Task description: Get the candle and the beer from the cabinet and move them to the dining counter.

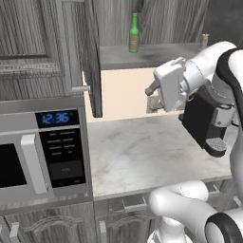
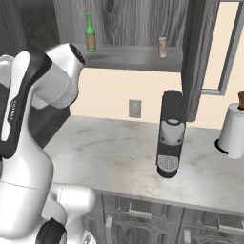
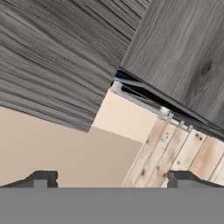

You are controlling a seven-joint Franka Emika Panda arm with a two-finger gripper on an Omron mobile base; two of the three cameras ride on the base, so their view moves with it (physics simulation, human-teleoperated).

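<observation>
While the arm holds its hand up under the open cabinet (image 2: 133,57), I can read the claw (image 3: 109,178) in the hand view: its 2 dark tips sit far apart at the bottom edge, fully spread, with nothing between them. Past those tips I see only dark wood-grain panels, a patch of cream wall and some pale planks.

I use the cabinet shelf as my landmark. In the right base view the beer (image 2: 90,33) stands upright on that shelf toward its left end, and the candle (image 2: 162,47) stands upright on the same shelf further right, near the open cabinet door (image 2: 199,57). The 2 are well apart from each other. In the left base view the beer (image 1: 134,33) sits on the shelf just past the left door, and the candle (image 1: 204,41) peeks out at the shelf's far right, partly hidden by the arm's white shoulder.

Below the shelf, a black coffee machine (image 2: 170,134) stands on the marble counter (image 2: 105,152) against the wall, with a wall socket (image 2: 135,108) just to its left. A white paper-towel roll (image 2: 233,129) stands on the counter right of the door. Left of the shelf and lower, a microwave (image 1: 42,149) shows its clock lit blue.
</observation>
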